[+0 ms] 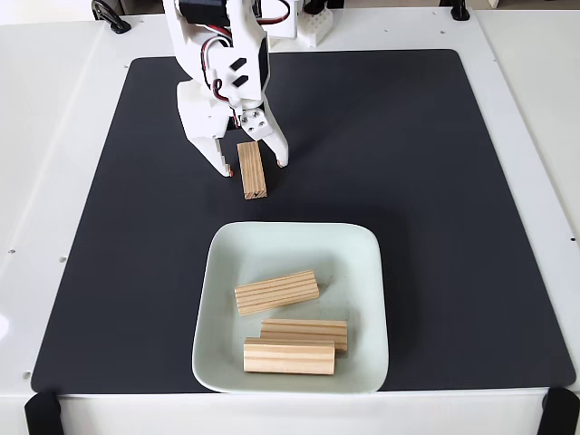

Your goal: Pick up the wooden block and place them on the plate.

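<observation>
So in the fixed view there's a white 3D-printed arm with a two-finger gripper (254, 166) reaching down from the top of the frame over a big black rounded-corner mat (435, 181) that sits on a white table (54, 181). Red and black wires run along the arm's upper part.

The jaws are spread apart with one small rectangular light-wood block (253, 169) sitting between them. It lies flat on the mat, long side pointing roughly toward the camera, and you can see the lengthwise grooved stripes on its top plus the pale end grain at the near end. I honestly can't tell if the fingertips are actually touching its sides; the gap looks a bit wider than the block, so it reads as released rather than clamped.

Just below it is the square pale mint-green plate with rounded corners and a raised rim (367, 245). Three more of the same striped blocks are on it: one tilted block (276, 292) near the middle, one further block (308, 332) below it lying level, and the nearest block (288, 355) right in front, touching or slightly overlapping that one.
</observation>
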